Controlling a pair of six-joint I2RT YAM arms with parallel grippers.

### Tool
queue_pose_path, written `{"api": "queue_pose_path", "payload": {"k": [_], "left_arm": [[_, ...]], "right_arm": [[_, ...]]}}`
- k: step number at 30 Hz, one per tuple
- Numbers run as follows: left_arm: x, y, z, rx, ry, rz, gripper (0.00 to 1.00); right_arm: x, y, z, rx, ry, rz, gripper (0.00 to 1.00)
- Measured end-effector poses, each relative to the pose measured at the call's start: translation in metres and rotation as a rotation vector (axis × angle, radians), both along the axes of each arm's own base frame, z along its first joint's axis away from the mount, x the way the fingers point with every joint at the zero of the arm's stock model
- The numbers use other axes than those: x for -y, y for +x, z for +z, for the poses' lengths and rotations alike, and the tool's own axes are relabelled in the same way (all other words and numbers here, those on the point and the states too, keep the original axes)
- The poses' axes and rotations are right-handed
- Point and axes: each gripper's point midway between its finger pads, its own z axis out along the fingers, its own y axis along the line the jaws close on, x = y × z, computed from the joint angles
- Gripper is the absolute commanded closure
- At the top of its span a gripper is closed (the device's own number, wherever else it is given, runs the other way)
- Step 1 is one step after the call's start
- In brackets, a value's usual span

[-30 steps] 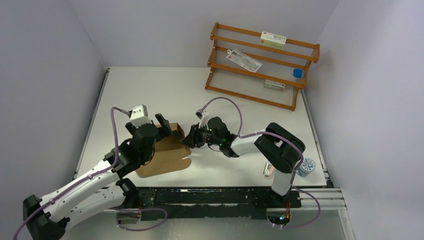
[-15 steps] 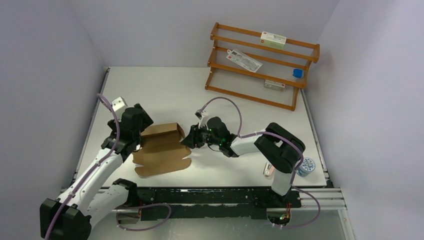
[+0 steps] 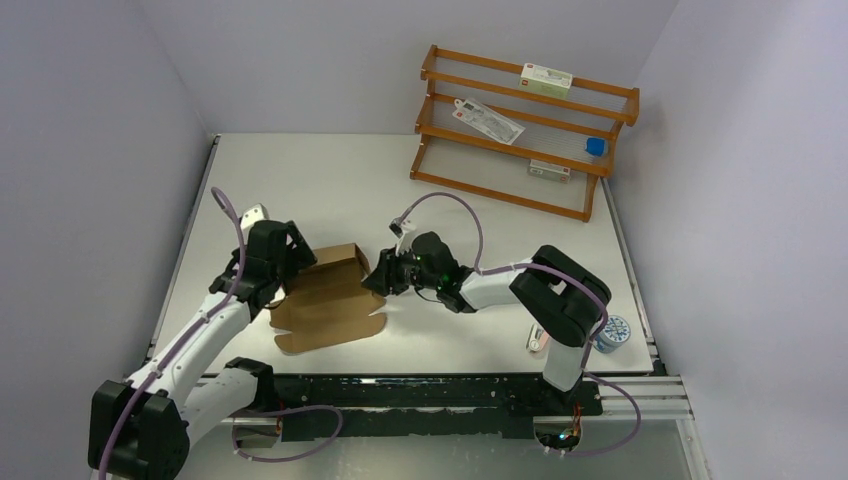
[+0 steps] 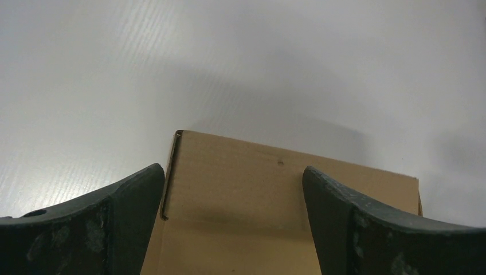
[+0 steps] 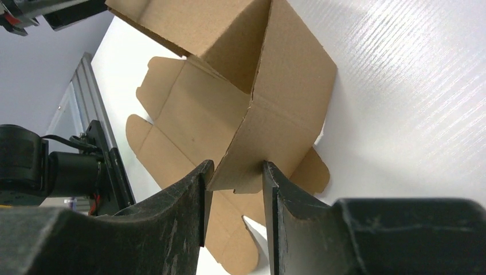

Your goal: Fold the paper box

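The paper box (image 3: 330, 300) is a brown die-cut sheet lying on the white table, its back panel raised and its flaps spread toward the near edge. My left gripper (image 3: 298, 255) is open at the box's back left corner. In the left wrist view the raised brown panel (image 4: 275, 195) lies between my wide-apart fingers (image 4: 232, 171). My right gripper (image 3: 378, 275) is at the box's right side. In the right wrist view it (image 5: 235, 169) is part open around an upright side flap of the box (image 5: 229, 109).
A wooden rack (image 3: 520, 130) stands at the back right with small white cartons and a blue item on its shelves. A patterned tape roll (image 3: 610, 332) and a small white item (image 3: 537, 340) lie by the right arm's base.
My left arm swung away from over the box to the left, then came back a little toward the box's back left corner. The right gripper remained part open and stayed put.
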Motion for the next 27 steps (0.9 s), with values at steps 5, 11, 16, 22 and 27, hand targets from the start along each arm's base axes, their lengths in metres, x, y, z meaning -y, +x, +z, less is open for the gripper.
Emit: {"api": "queue_pose_path", "payload": {"k": [5,11,16,22,27], "left_arm": [[0.010,-0.001,-0.002,-0.004,-0.029,-0.056,0.09],[0.022,-0.007,-0.011,-0.006,-0.078,-0.114,0.11],[0.031,-0.008,-0.013,0.012,-0.116,-0.155,0.11],[0.037,-0.009,-0.013,0.022,-0.135,-0.185,0.12],[0.043,-0.008,-0.015,0.024,-0.149,-0.217,0.13]], "right_arm": [[-0.002,0.004,0.006,0.005,-0.001,-0.010,0.58],[-0.003,0.010,0.008,0.005,-0.014,-0.036,0.58],[-0.002,0.015,0.008,0.007,-0.017,-0.065,0.58],[-0.002,0.016,0.011,0.016,-0.006,-0.066,0.55],[-0.004,0.017,0.018,0.054,0.029,-0.042,0.53]]}}
